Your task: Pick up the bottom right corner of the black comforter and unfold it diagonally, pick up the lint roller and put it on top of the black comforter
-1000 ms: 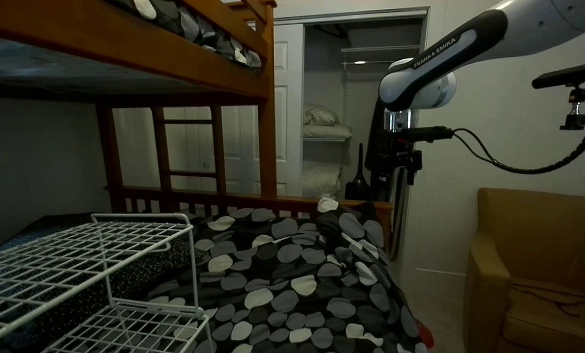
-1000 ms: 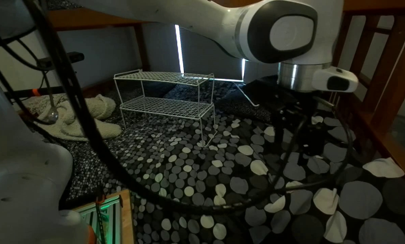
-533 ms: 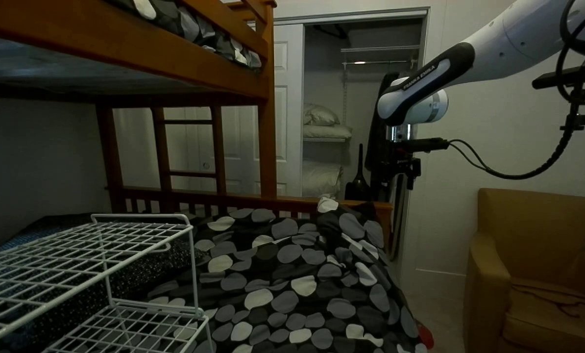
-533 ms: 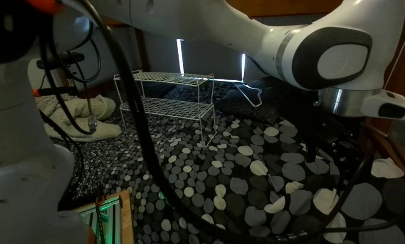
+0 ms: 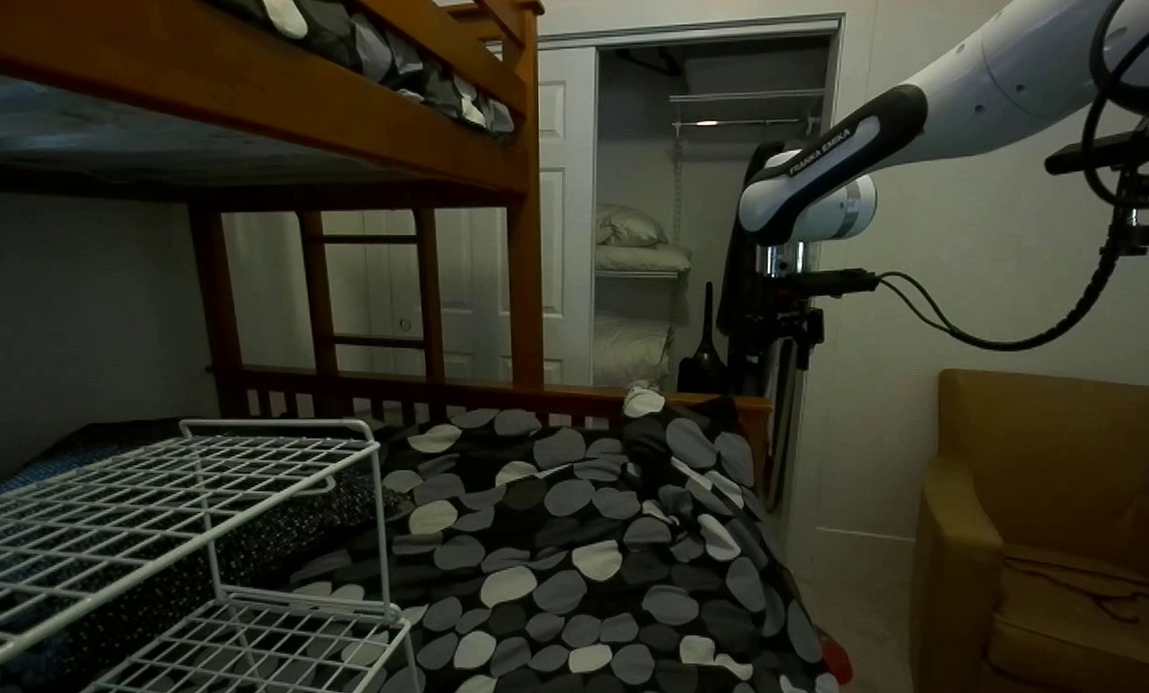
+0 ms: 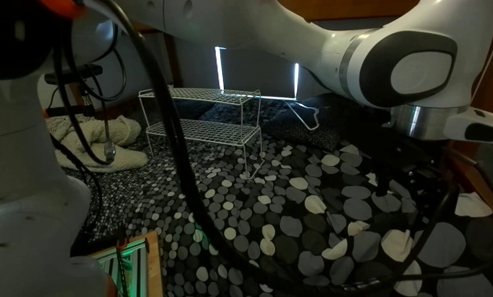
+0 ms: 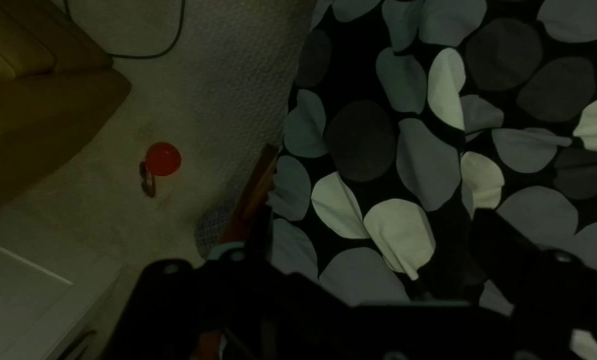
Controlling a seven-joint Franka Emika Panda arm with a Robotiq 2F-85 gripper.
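Note:
The black comforter (image 5: 555,587) with grey and white oval spots lies rumpled over the lower bunk, and a raised fold of it reaches the bed's end rail. It also spreads across the bed in an exterior view (image 6: 356,209). In the wrist view, my open gripper (image 7: 373,220) hangs over the comforter (image 7: 418,165) near the bed's edge. Its fingers are wide apart, with spotted cloth and floor seen beyond them and nothing held. An exterior view shows the gripper (image 5: 781,342) well above the bed end. The lint roller is hidden or out of view.
A two-tier white wire rack (image 5: 276,422) stands on the bed, with a white hanger (image 6: 308,126) behind it. The wooden bed rail (image 5: 574,393) bounds the end. A tan armchair (image 5: 955,539) and a red round object (image 7: 163,159) are on the floor side. Cables loop beside the arm.
The arm has swung away from the rack toward the bed's end and floor side, mostly in the earlier half second, and slightly since. The comforter lies as before, and the gripper has stayed open.

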